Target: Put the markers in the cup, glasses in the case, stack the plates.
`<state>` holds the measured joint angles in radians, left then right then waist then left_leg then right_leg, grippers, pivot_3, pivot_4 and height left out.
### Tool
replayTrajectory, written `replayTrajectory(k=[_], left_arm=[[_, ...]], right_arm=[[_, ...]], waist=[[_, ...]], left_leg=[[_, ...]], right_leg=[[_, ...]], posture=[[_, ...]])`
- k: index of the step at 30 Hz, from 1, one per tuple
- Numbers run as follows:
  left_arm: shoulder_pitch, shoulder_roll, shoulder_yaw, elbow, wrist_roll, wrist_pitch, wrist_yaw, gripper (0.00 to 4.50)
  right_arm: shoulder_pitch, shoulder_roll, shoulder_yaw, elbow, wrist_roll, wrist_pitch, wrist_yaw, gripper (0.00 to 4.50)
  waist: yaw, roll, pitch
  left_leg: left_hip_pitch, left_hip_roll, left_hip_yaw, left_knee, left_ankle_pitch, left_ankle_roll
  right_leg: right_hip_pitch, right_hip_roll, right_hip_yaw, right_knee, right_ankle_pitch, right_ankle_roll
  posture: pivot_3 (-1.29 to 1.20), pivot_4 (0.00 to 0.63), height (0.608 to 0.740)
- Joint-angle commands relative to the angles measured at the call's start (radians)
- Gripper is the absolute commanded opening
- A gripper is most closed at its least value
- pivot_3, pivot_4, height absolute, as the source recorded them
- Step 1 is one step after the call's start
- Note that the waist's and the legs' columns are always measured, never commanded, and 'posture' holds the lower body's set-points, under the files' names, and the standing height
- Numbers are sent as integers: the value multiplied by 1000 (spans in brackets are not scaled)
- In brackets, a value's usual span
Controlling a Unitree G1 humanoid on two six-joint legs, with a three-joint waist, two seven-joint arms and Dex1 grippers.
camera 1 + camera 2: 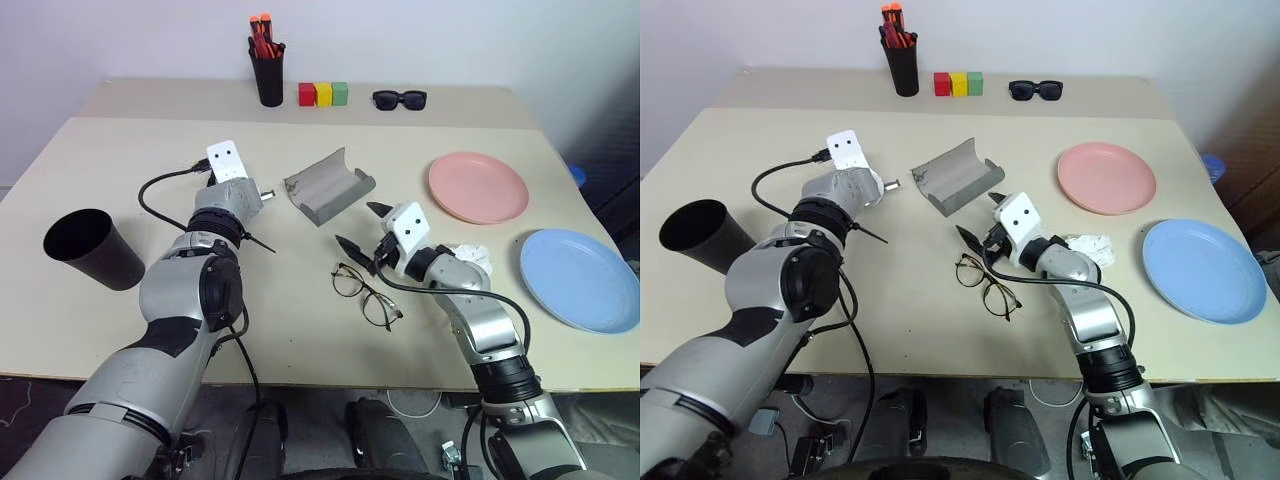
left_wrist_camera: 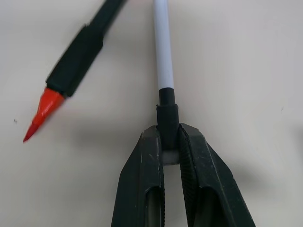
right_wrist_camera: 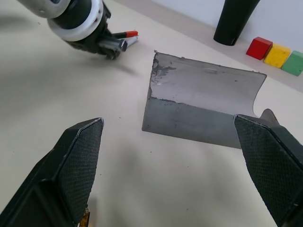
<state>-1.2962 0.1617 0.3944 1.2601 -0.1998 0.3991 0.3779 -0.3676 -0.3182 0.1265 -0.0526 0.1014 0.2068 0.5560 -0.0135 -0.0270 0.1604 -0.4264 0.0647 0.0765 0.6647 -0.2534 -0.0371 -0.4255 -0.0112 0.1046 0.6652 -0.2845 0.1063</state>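
Beige tabletop [image 1: 120,330] is seen under both arms, with a pale wall behind it. At mid-table, left of centre, the left gripper [image 2: 169,142] is clamped on the black end of the slim white marker [image 2: 163,47], which lies along the table surface. Just beside it lies the slim red marker with a black grip [image 2: 71,71], its red tip bared; the two shafts are seen apart at the gripper end and drawing nearer farther out.

The right gripper [image 3: 175,165] is held with its fingers [image 3: 75,165] spread wide and nothing between them, aimed level toward the grey felt oblong glasses case [image 1: 328,184], which lies opened on the table between the two grippers. The thin dark wire-frame eyeglasses [image 1: 366,294] are found on the table just below the right gripper, apart from it.

Further out, the wide matte black tapered cup [image 1: 92,250] stands upright near the left table edge, its mouth open upward. The round salmon-pink plate [image 1: 478,187] and the round light-blue plate [image 1: 580,279] are placed separately at the right, not stacked.

At the far edge are noted a narrow black holder of orange-red markers [image 1: 268,70], red, yellow and green blocks [image 1: 323,94], and thick black sunglasses [image 1: 399,99].
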Motion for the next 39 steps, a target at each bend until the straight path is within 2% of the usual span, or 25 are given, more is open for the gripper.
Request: replayTrajectory(k=[1, 5, 8, 14, 19, 23, 26, 33, 39], left_arm=[[-17, 13, -77, -102, 52, -148, -109, 128], [60, 66, -201, -310, 154, -236, -185, 128], [250, 132, -240, -724, 180, -241, -255, 128], [638, 226, -147, -1443, 188, -42, -272, 128], [882, 187, -54, -1811, 230, 91, -204, 128], [1064, 124, -38, -1912, 325, 90, -138, 128], [1133, 67, -26, -1893, 320, 43, -122, 128], [1180, 17, -2, -1793, 307, -76, -109, 128], [1224, -4, -3, -1740, 360, -120, -63, 128]], right_arm=[[-24, 7, -2, -40, 9, -4, 2, 4500], [-34, 2, -5, -40, 17, -3, 12, 4500], [-39, 1, -7, -44, 26, -2, 24, 4500], [-59, 8, -3, -57, 69, 8, 64, 4500], [-111, 7, -9, -90, 204, 73, 187, 4500], [-148, -5, 20, -100, 250, 92, 277, 4500], [-155, -1, 41, -90, 244, 92, 298, 4500], [-125, 16, 78, -86, 227, 71, 304, 4500], [-91, 25, 92, -100, 211, 63, 279, 4500]], waist=[[0, 0, 0], [-5, 0, 0], [-17, 1, 0], [-26, 1, 0], [-18, 1, 0], [-18, 0, -1], [-9, -2, -2], [-3, -2, -2], [-5, -2, -2]], left_leg=[[0, 0, 0, 0, 0, 0], [0, 0, 0, 0, 0, -1], [1, 1, 1, -2, 3, -5], [0, 2, 1, -1, 4, -8], [1, 2, 0, 1, 1, -2], [2, 2, -1, 2, 1, -1], [2, 2, -1, 2, 1, -1], [2, 2, -1, 2, 0, -1], [2, 2, -1, 2, 0, -1]], right_leg=[[0, 0, 0, 0, 0, 0], [0, 0, 0, 0, 0, 0], [0, 0, 0, 0, 0, 0], [-1, 0, 1, 2, 0, 0], [0, 0, 0, 4, 0, 0], [1, 0, 0, 4, 0, -1], [2, 0, 0, 4, 0, -1], [1, -1, 0, 3, 0, -1], [1, 0, 0, 3, 0, -1]], posture=[[0, 150, 725], [0, 150, 725], [0, 150, 725], [0, 150, 725], [0, 150, 725], [0, 150, 725], [0, 150, 725], [0, 150, 725], [0, 150, 725]])
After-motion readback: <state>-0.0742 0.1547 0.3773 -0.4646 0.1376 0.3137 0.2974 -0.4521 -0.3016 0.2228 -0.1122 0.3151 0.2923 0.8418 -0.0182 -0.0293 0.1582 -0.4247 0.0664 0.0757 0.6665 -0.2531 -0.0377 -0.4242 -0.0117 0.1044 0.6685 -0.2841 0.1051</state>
